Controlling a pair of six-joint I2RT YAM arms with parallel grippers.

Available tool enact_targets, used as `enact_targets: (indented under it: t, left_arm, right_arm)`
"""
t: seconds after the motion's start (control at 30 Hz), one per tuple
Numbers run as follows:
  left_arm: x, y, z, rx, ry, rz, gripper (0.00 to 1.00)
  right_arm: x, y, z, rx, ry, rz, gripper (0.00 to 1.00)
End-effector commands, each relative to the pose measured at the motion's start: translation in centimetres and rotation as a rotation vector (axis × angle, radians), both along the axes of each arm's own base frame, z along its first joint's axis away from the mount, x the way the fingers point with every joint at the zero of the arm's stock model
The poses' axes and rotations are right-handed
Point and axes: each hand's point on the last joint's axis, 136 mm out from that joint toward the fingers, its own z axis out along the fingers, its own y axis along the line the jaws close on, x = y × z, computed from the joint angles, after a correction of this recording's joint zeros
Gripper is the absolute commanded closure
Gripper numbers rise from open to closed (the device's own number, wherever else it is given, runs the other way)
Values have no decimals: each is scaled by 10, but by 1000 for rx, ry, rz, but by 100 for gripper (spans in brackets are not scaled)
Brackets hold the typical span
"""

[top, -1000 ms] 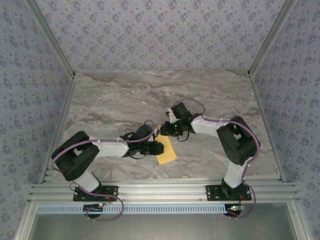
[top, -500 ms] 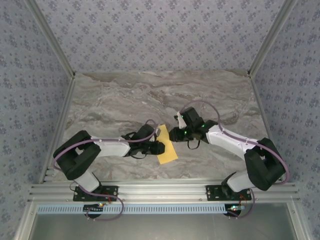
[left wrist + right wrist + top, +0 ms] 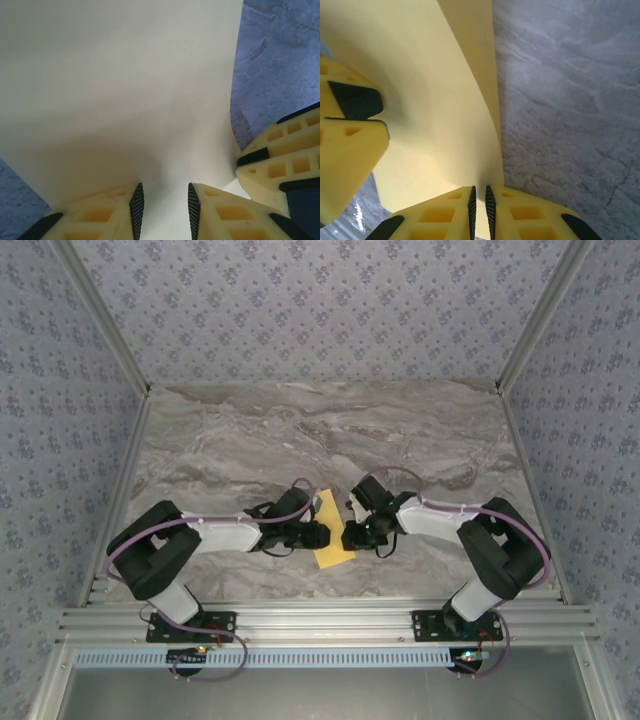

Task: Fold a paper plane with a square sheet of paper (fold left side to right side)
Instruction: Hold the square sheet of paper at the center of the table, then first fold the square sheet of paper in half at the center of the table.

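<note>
The square sheet of paper is mustard yellow and lies near the table's front, between my two grippers, folded into a narrow strip. My left gripper rests on its left side. In the left wrist view the pale paper runs under and between the left gripper's jaws, which stand apart. My right gripper is at the paper's right edge. In the right wrist view that edge of the paper curls up into my right gripper, whose jaws have closed to a thin slit on it.
The marble tabletop stretches away behind the paper. An aluminium rail runs along the near edge, and patterned walls close in the sides. The other arm's fingers crowd each wrist view.
My right arm swung out to the right, then came back down to the paper's right edge, and its jaws narrowed. The left gripper stayed on the paper.
</note>
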Motion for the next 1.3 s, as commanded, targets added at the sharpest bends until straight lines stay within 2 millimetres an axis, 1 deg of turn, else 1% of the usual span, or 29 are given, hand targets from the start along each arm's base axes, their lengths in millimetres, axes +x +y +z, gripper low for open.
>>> enact_targets:
  t: [0.0,0.13,0.27,0.43,0.57,0.7,0.87,1.13,1.27]
  left_arm:
    - [7,4,6,16,3,25,68]
    - [15,2,13,4,-8,37,65]
    - [24,3,15,7,-20,45,65]
    - [33,7,10,25,-24,58,65]
    - [33,10,2,50,-25,57,66]
    - [37,20,-4,89,-42,75,66]
    - [47,33,-5,112,-62,108,66]
    - [69,59,-8,157,-89,167,66]
    - [85,70,-4,154,-104,202,66]
  right_arm:
    - [-17,-18,-20,-111,71,18,81]
    - [-17,-30,-27,-190,65,31,81]
    - [-16,-32,-28,-207,60,25,81]
    - [-16,-34,-30,-223,58,22,81]
    - [-16,-36,-30,-232,55,18,81]
    - [-17,-42,-31,-261,56,21,81]
    - [-19,-47,-32,-284,55,21,81]
    - [-22,-50,-34,-285,62,18,82]
    - [-22,-50,-34,-281,60,16,82]
